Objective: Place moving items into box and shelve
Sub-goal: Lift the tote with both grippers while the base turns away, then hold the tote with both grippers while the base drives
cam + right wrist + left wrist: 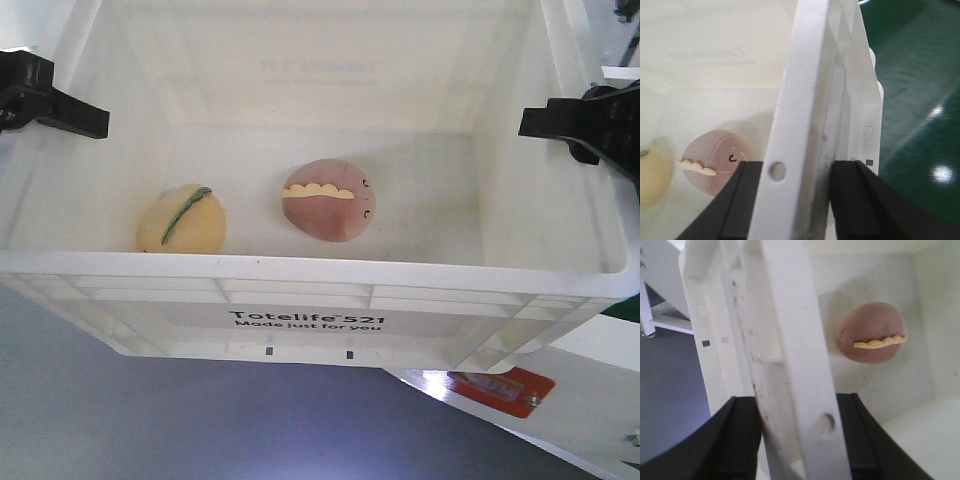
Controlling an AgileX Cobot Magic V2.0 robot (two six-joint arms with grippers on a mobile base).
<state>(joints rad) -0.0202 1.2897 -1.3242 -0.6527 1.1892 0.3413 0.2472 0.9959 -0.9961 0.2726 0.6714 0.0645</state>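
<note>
**Both grippers clamped on the box, toys inside**

The left gripper (796, 440) is closed on the left wall of the box (300, 272). One black finger (732, 445) presses the ribbed outer face and the other sits against the smooth inner face, with the wall filling the gap between them. The right gripper (799, 200) grips the right wall the same way, one finger inside and one outside, close to a small round hole in the rim. In the front view both show as black shapes hooked over the top edges, left and right, roughly level with each other.

Both toys lie on the box floor. The yellow toy (182, 220) is near the front-left corner, just beside the front wall, its green stripe facing up. The brown toy (328, 198) sits near the middle of the floor, well clear of every wall and apart from the yellow one, its yellow scalloped trim running across it (a small black mark shows on its right side).

The front wall carries black print, "Totelife 521 Made just for you". Below the box is grey floor (90, 420), and at lower right a white surface bears an orange tag (500, 388). The right wrist view shows a green surface (920, 75) outside the right wall
</note>
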